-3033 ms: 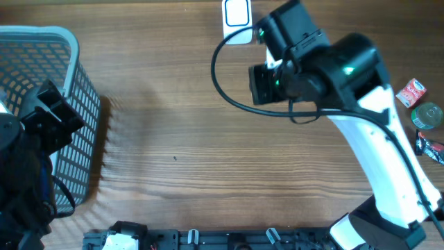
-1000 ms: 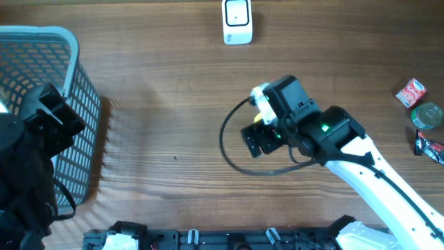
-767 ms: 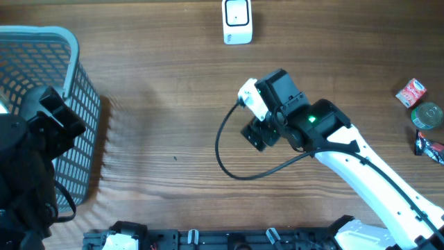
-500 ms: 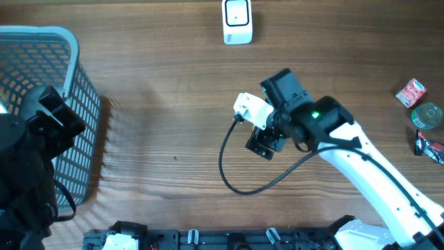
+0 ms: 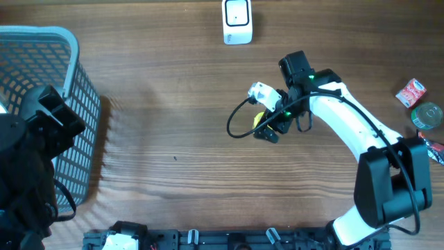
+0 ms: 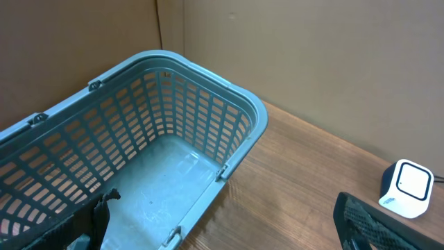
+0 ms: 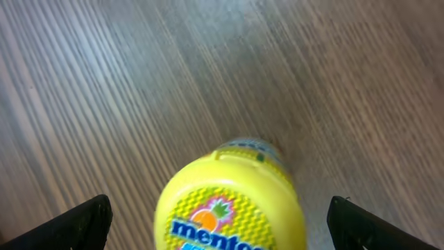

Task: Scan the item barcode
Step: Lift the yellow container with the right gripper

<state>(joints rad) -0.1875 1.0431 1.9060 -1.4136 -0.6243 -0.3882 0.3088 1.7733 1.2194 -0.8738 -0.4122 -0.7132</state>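
Mentos bottle (image 7: 232,201) now rests on the table (image 5: 173,104), right hand (image 5: 265,127) opened.

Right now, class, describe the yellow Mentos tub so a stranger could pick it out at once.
Start at the wooden table, between the blue-grey basket on the left and the snacks at the right edge. There, between the open jaws of the right arm, stands the tub: the only yellow thing, its lid printed Mentos.
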